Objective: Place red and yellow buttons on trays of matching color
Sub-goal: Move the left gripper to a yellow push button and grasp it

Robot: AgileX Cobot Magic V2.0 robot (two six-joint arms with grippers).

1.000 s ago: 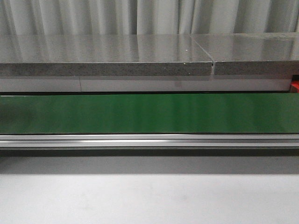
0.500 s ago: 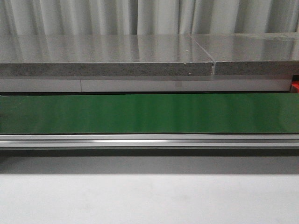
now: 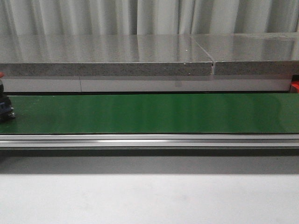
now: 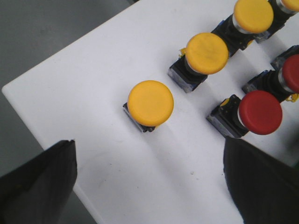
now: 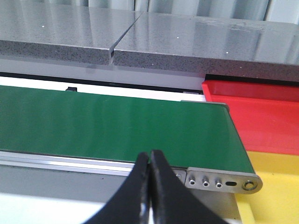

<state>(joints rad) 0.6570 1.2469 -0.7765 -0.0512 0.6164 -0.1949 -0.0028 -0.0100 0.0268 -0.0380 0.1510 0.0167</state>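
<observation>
A button (image 3: pixel 5 108) has newly entered the green belt (image 3: pixel 149 113).

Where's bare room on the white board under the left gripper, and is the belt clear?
White board: bare along the corner and edge beside the nearest yellow button, and between the left gripper fingers. Crowded where yellow buttons and red button line up. Green belt: bare except a dark object at its left end.

White surface (image 4: pixel 93 84): 4 yellow buttons (image 4: pixel 150 103) and 2 red buttons (image 4: pixel 259 112) upright near its corner.
</observation>
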